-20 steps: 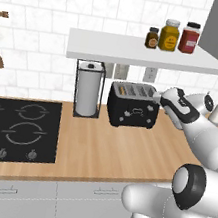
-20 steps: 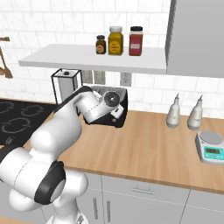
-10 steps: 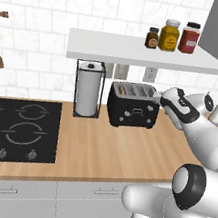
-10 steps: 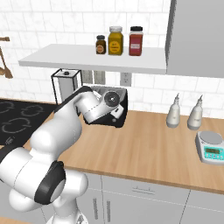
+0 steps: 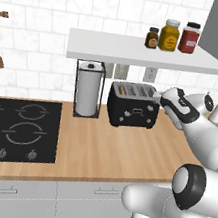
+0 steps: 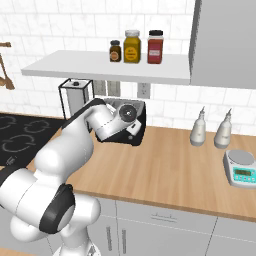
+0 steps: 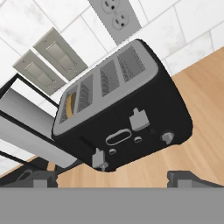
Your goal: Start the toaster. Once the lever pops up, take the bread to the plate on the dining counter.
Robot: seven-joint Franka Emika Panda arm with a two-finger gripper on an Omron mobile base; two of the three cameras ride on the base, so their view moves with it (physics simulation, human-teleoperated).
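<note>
On the wood-topped counter [image 5: 104,146], against the tiled wall, the black toaster [image 5: 132,106] is seen, with a silver four-slot top and pale knobs on its front. Tan bread [image 7: 70,106] is glimpsed in one end slot. Beside the toaster, a paper-towel holder [image 5: 88,89] is placed. Facing the toaster's front, the gripper [image 7: 118,177] is held with jaws spread wide, grasping nothing.

Arm stretched fwd, gripper [image 7: 112,177] level (jaws wide apart).
</note>
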